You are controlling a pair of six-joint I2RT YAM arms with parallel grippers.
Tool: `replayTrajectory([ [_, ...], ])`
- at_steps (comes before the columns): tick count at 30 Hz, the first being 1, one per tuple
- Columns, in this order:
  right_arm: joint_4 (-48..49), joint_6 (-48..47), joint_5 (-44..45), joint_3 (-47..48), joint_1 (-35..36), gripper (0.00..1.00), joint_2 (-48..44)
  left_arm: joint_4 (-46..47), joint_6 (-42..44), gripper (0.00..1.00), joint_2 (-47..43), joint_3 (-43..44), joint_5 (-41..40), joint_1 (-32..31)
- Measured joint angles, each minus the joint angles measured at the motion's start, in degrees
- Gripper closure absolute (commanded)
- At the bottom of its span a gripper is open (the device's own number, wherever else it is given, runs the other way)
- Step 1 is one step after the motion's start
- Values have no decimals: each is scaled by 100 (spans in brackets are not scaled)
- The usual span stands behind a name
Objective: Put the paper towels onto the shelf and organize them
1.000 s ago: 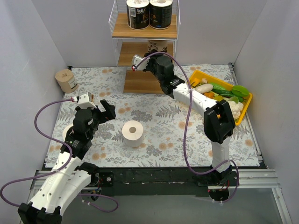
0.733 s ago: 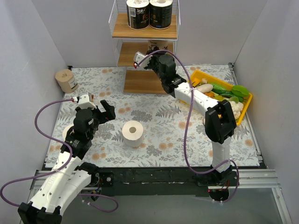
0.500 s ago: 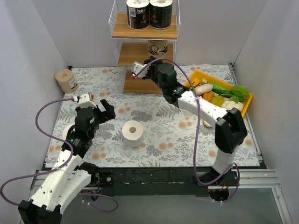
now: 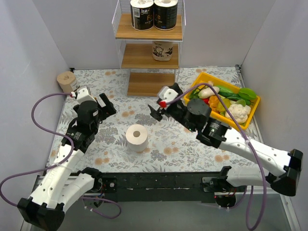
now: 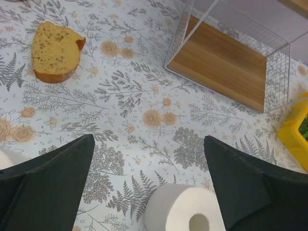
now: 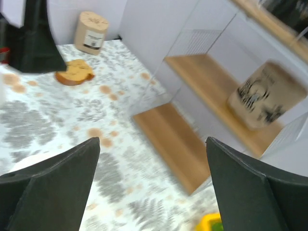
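Observation:
The shelf (image 4: 150, 56) stands at the back. Two black paper towels (image 4: 154, 13) sit on its top board and a tan one (image 4: 162, 50) on the middle board, which the right wrist view also shows (image 6: 267, 98). The bottom board (image 4: 151, 84) is bare. A second tan roll (image 4: 68, 82) stands far left on the table. A white roll (image 4: 136, 137) lies mid-table, just below my open left gripper (image 5: 149, 139) in its wrist view. My right gripper (image 4: 162, 100) hangs open and empty over the table in front of the shelf.
A yellow tray (image 4: 254, 111) of vegetables sits at the right. A slice of bread (image 5: 55, 50) lies on the floral cloth near the left gripper (image 4: 107, 106). The edge of another white roll (image 5: 6, 157) shows beside my left finger. Grey walls close in both sides.
My right gripper opened, left the tan roll on the middle board and drew back toward the table's middle. The left arm shifted a little toward the back.

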Motion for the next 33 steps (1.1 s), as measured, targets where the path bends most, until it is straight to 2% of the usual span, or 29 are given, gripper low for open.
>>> replayTrajectory([
  [4,-402,1180,101,-855,15,1,-1078,-361,-210,2,717,907,-164,234],
  [11,-765,2107,72,-1740,13,1,-2645,-898,-1086,2,2345,2675,431,1884],
  [15,-927,2334,-13,-1926,13,2,-2966,-1222,-1740,5,3257,3495,654,2426],
  [19,-1003,2590,-57,-2236,13,4,-3193,-1659,-2485,13,4293,4603,791,2929],
  [24,-970,2889,-216,-2684,13,6,-3362,-2632,-3493,14,6024,6642,678,3550],
  [33,-822,3045,-555,-2691,13,7,-3029,-2721,-4315,20,7302,6798,455,3860],
])
